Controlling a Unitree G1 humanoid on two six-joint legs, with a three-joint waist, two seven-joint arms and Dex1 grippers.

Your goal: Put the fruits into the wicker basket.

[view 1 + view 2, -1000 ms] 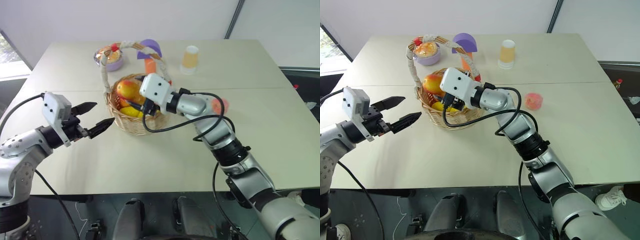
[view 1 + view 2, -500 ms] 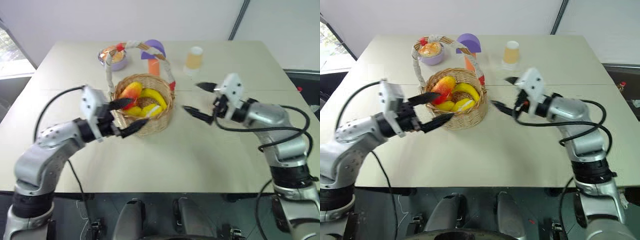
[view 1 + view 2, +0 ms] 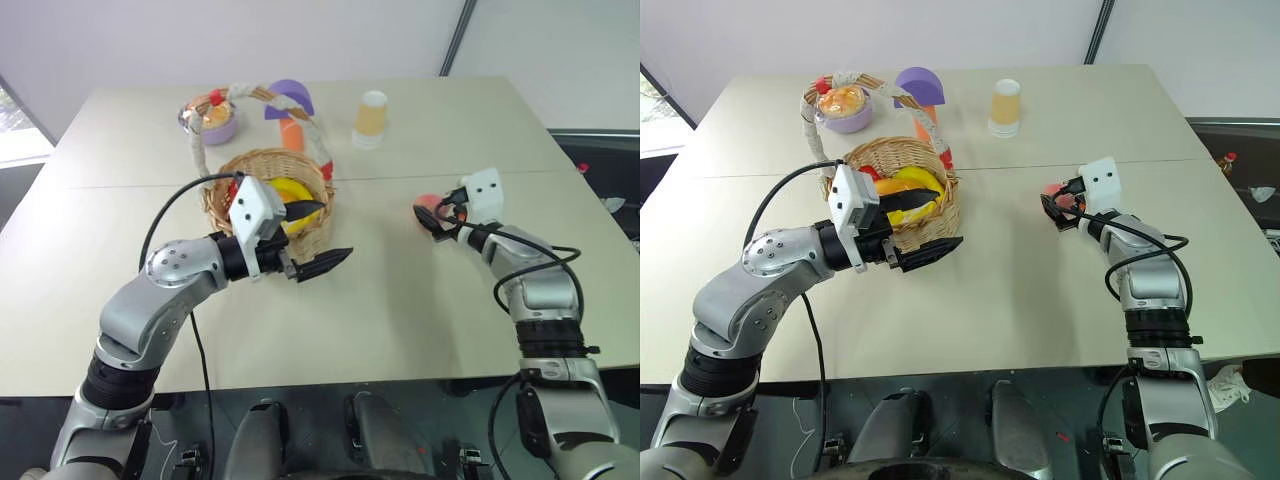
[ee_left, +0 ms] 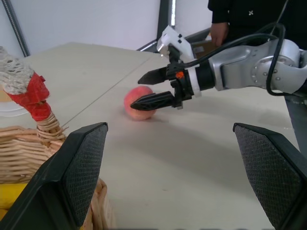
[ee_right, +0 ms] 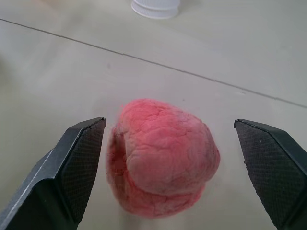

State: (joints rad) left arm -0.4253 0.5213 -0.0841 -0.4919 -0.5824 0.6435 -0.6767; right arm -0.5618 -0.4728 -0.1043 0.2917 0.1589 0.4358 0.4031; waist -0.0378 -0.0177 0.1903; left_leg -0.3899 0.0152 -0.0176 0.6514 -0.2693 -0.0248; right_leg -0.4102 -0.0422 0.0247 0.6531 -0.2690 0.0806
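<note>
In the left eye view we see the peach lying on the table on our right side, well apart from the wicker basket. Our right gripper sits right at the peach with its black fingers spread, one above and one below it; from here we cannot tell whether they touch it. Our left gripper is spread wide too and holds nothing, one finger over the basket's front rim, the other just in front of the basket above the table. In the basket lie a yellow fruit and, half hidden by our left wrist, something orange-red.

In the right eye view the basket's tall handle, wrapped in white and red, arches over it. Behind it stand the lilac bowl, the mushroom and a paper cup.

In the left wrist view our right gripper's fingers are parted, the lower fingertip against or just before the peach's near side; the peach rests on the table, round and pink-red.

In the right wrist view the peach lies between our two right fingers, with bare table showing on either side, so nothing is clamped. Its skin is pink-red and wrinkled, with a crease down one side
</note>
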